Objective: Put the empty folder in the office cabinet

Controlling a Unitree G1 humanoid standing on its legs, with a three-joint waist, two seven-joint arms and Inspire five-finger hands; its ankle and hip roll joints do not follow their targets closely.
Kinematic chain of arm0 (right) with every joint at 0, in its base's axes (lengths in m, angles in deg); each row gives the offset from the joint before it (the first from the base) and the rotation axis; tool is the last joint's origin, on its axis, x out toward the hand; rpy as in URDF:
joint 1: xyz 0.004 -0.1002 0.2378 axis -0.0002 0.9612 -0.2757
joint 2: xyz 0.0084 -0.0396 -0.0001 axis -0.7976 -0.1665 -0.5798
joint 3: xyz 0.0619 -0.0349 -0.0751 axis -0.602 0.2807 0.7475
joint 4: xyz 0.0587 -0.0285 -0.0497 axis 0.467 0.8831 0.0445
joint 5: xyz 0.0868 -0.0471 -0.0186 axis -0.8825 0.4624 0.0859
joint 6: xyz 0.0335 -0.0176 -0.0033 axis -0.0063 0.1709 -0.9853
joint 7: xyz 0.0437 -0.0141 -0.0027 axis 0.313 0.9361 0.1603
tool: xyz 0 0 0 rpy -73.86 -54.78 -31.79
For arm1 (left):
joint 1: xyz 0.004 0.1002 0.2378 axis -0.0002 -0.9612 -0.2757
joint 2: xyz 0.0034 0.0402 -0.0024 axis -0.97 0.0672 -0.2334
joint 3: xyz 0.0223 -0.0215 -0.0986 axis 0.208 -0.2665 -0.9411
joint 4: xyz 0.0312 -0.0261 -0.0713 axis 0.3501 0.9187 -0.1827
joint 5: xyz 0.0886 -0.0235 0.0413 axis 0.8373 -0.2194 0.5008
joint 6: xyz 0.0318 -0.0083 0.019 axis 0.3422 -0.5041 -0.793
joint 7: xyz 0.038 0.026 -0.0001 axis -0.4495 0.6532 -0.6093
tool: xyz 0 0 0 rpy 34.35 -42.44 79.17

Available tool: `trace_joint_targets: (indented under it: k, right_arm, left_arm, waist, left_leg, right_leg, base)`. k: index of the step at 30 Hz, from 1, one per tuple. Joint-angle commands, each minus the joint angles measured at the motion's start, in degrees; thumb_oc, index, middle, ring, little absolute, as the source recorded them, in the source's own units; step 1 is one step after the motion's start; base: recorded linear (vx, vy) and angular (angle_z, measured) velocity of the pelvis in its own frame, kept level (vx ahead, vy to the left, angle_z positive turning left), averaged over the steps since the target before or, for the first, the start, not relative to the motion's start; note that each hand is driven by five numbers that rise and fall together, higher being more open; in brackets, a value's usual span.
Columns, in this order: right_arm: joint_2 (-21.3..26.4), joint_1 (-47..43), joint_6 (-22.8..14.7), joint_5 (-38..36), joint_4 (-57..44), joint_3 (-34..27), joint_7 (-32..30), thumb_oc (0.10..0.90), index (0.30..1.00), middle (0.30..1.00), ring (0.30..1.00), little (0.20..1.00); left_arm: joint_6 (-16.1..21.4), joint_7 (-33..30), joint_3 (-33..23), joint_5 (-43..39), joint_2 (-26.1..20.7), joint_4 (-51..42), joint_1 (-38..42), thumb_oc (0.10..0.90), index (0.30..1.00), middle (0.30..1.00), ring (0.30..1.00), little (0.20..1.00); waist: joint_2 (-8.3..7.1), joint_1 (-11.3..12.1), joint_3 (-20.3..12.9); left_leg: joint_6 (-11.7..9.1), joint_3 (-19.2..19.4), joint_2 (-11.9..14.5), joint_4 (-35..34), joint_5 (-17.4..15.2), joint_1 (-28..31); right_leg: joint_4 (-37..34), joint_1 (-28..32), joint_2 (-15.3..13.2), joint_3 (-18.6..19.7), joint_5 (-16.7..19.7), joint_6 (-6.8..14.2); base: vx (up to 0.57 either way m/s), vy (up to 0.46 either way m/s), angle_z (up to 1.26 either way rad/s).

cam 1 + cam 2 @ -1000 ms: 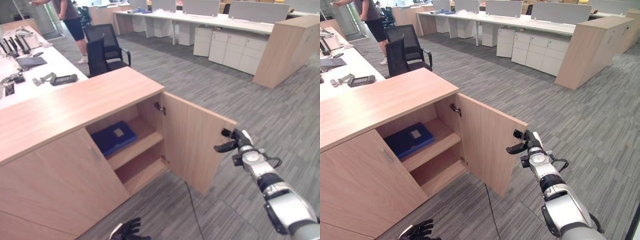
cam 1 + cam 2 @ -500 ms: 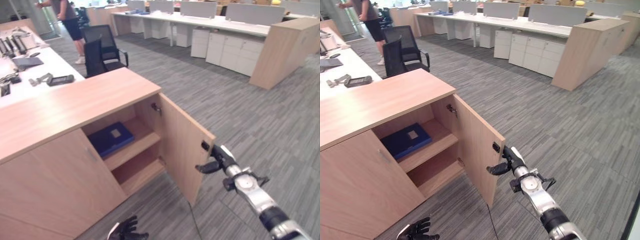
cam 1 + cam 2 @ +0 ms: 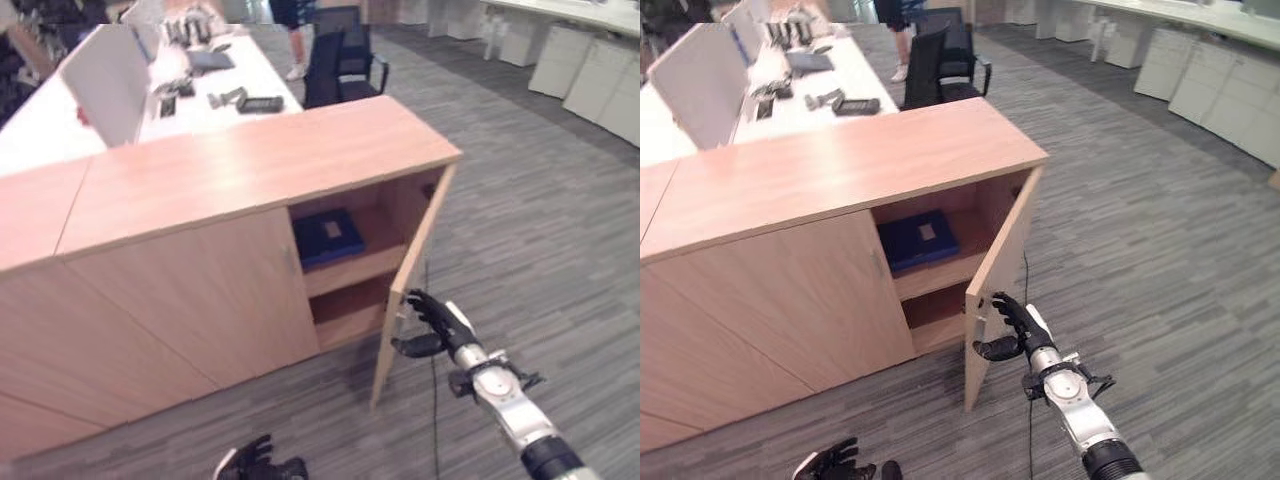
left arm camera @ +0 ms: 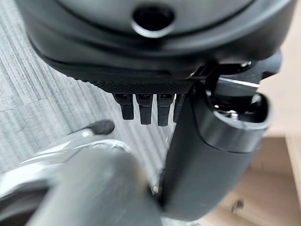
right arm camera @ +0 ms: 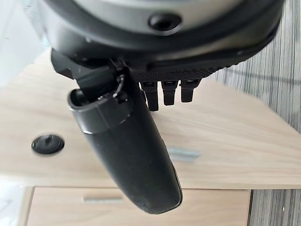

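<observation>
Left eye view: we see the blue folder [image 3: 329, 236] lying flat on the upper shelf [image 3: 362, 268] of the cabinet [image 3: 250, 170], up and to the left of the right robot hand [image 3: 430, 322]; its near end is cut off by the shut left door [image 3: 190, 300], so we cannot make out its long axis. The right robot hand rests against the outer face of the open door [image 3: 405, 285], fingers relaxed, thumb out.

Right eye view: the left robot hand [image 3: 832, 465] hangs low over the carpet [image 3: 1160, 220], partly cut off.

Left wrist view: its fingers [image 4: 143, 109] hang straight, gripping nothing.

Right wrist view: straight fingers [image 5: 169, 92] lie against the door's wood, near a metal handle [image 5: 183, 153].
</observation>
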Motion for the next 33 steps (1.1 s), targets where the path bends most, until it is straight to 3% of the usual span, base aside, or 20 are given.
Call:
trace_joint_targets:
  k: [1, 3, 5, 6, 9, 11, 13, 15, 22, 28, 33]
  right_arm:
    - [-0.03, -7.22, -6.0, -1.98, -5.55, -3.85, -1.03, 0.8, 0.9, 0.9, 0.9, 0.9]
    - [-0.23, -9.15, -5.77, -2.12, -3.29, -5.41, -2.12, 0.8, 0.9, 0.9, 0.9, 0.9]
    - [0.22, -9.51, -6.02, -2.87, -1.99, -7.56, -3.49, 0.8, 0.9, 0.9, 0.9, 0.9]
    - [1.01, -9.7, -6.16, -3.11, -0.87, -8.7, -4.41, 0.8, 0.9, 0.9, 0.9, 0.9]
    - [4.09, -10.67, -6.42, -5.48, 3.31, -11.71, -7.03, 0.8, 0.9, 0.9, 0.9, 0.9]
    - [7.47, -13.9, -6.61, -6.99, 8.26, -12.85, -8.87, 0.8, 0.9, 0.9, 0.9, 0.9]
    - [11.26, -15.19, -6.14, -7.67, 12.11, -14.19, -9.02, 0.8, 0.9, 0.9, 0.9, 0.9]
    - [14.75, -18.61, -5.62, -8.18, 16.8, -14.15, -9.27, 0.8, 0.9, 0.9, 0.9, 0.9]
    - [25.54, -31.18, -4.3, -8.57, 33.75, -10.74, -8.0, 0.8, 0.9, 0.9, 0.9, 0.9]
    - [29.99, -38.85, -3.79, -9.52, 42.74, -7.61, -7.07, 0.8, 0.9, 0.9, 0.9, 0.9]
    - [30.83, -42.74, -3.57, -9.26, 46.39, -4.94, -6.48, 0.8, 0.9, 0.9, 0.9, 0.9]
  left_arm:
    - [1.53, 1.05, 1.73, 2.3, -3.86, -1.32, 1.03, 0.8, 0.9, 0.9, 0.9, 0.9]
    - [1.46, 1.04, 1.75, 1.66, -4.53, -1.61, 0.98, 0.8, 0.9, 0.9, 0.9, 0.9]
    - [1.43, 1.4, 2.78, 2.01, -5.48, -2.26, 1.03, 0.8, 0.9, 0.9, 0.9, 0.9]
    - [1.55, 1.64, 3.41, 2.11, -5.84, -2.62, 1.14, 0.8, 0.9, 0.9, 0.9, 0.9]
    - [1.61, 2.36, 4.37, 1.64, -7.26, -3.33, 1.84, 0.8, 0.9, 0.9, 0.9, 0.9]
    - [1.76, 2.18, 4.21, 0.58, -8.29, -2.61, 3.14, 0.8, 0.9, 0.9, 0.9, 0.9]
    - [1.97, 2.6, 4.89, 0.18, -9.48, -2.29, 3.8, 0.8, 0.9, 0.9, 0.9, 0.9]
    - [1.89, 2.74, 4.58, -0.57, -9.61, -1.7, 3.65, 0.8, 0.9, 0.9, 0.9, 0.9]
    - [1.61, 3.78, 6.02, -2.61, -8.73, -2.05, 1.53, 0.8, 0.9, 0.9, 0.9, 0.9]
    - [1.11, 4.03, 6.78, -3.74, -8.41, -1.78, 1.07, 0.8, 0.9, 0.9, 0.9, 0.9]
    - [0.89, 3.71, 7.03, -3.71, -7.82, -0.42, 1.5, 0.8, 0.9, 0.9, 0.9, 0.9]
  waist:
    - [1.69, 2.74, -0.41]
    - [2.12, 2.6, 0.87]
    - [3.28, 2.07, 1.35]
    - [3.57, 1.38, 1.54]
    - [2.66, -0.48, 1.43]
    - [1.68, -1.55, 1.42]
    - [0.48, -2.13, 1.12]
    - [-0.31, -1.41, -0.09]
    - [0.98, -0.23, -2.42]
    - [2.12, 0.62, -2.82]
    - [3.02, 0.71, -2.96]
  left_leg:
    - [-1.1, -4.03, 2.88, 4.91, -6.9, 0.09]
    - [1.04, -5.69, 1.51, 5.75, -8.38, 1.17]
    - [1.96, -8.55, 1.53, 4.76, -8.8, 2.36]
    - [2.04, -10.43, 1.12, 3.9, -9.07, 3.43]
    - [1.21, -16.52, -1.08, 2.81, -9.7, 4.76]
    - [-0.03, -19.56, -1.53, 2.26, -11.14, 6.0]
    - [-0.85, -22.05, -2.34, 2.02, -12.33, 6.91]
    - [-1.24, -22.46, -2.59, 1.57, -12.23, 7.02]
    - [-3.65, -25.46, -0.01, -0.73, -10.85, 8.43]
    - [-5.89, -27.08, 2.3, -1.61, -9.14, 8.6]
    - [-7.46, -28.12, 3.74, -2.01, -7.86, 8.69]
  right_leg:
    - [18.16, -3.1, -0.63, 4.81, -7.14, 2.56]
    - [29.3, -8.92, -3.32, 8.11, 1.27, 5.12]
    - [35.59, -13.45, -0.95, 12.95, 1.22, 5.51]
    - [36.39, -15.21, 0.95, 15.52, -1.1, 5.31]
    - [22.92, -14.43, 6.35, 21.11, -7.39, 3.29]
    - [10.33, -15.66, 5.39, 23.14, -4.69, 2.4]
    - [5.22, -15.2, 4.38, 26.6, -3.12, 2.98]
    - [3.91, -13.24, 3.83, 25.86, -1.53, 2.84]
    - [1.25, -8.11, 5.41, 21.93, -2.37, 1.62]
    - [-0.34, -5.5, 7.42, 19.17, -3.93, 0.31]
    - [-0.76, -3.93, 8.92, 17.4, -5.13, -0.7]
  base:
    - [0.15, 0.195, 0.61]
    - [0.13, 0.199, 0.63]
    - [0.14, 0.136, 0.64]
    - [0.21, 0.076, 0.75]
    - [0.24, -0.07, 0.81]
    - [0.26, -0.221, 1.16]
    - [0.2, -0.115, 0.84]
    - [0.13, -0.139, 1.23]
    - [0.12, -0.122, 0.38]
    - [0.04, -0.11, 0.08]
    - [0.02, -0.097, 0.13]
